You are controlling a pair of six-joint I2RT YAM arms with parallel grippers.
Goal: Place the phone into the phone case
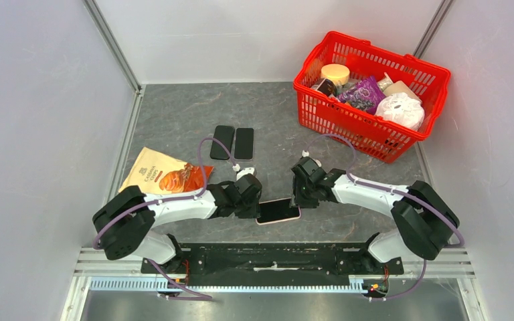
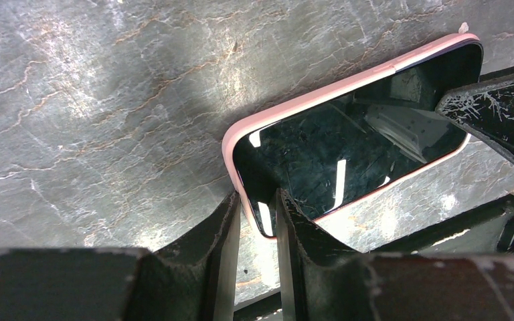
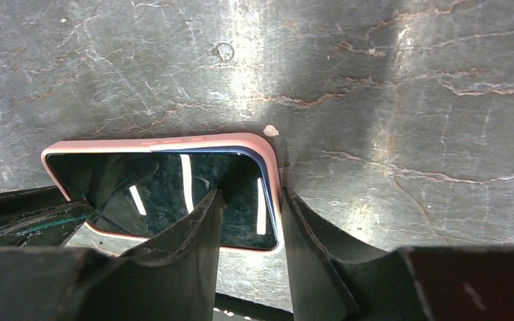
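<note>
1. Lying flat and screen up at 6 o'clock on the table [image 1: 174, 114], just ahead of the arm bases: the phone [image 1: 278, 210], its dark glass framed by the pink phone case [image 2: 334, 90].
2. Left arm [image 1: 174, 206]: elbow out at 8 o'clock, forearm low, reaching inward toward the centre.
3. Left gripper [image 2: 258, 224]: at the phone's 9 o'clock end, angled down. Jaws nearly closed, pinching the case rim at a corner, with one finger outside the pink edge and the other over the glass.
4. Right arm [image 1: 368, 190]: elbow out at 4 o'clock, forearm low, reaching inward.
5. Right gripper [image 3: 251, 214]: at the phone's 3 o'clock end. Jaws held apart, straddling the short edge, with one finger over the screen and the other beyond the pink end.
6. Two dark slabs [image 1: 233, 142]: side by side, flat, at 11 o'clock from the phone.
7. Chips bag [image 1: 160, 175]: at 10 o'clock.
8. Red basket [image 1: 375, 50]: filled with groceries, at 2 o'clock.
</note>
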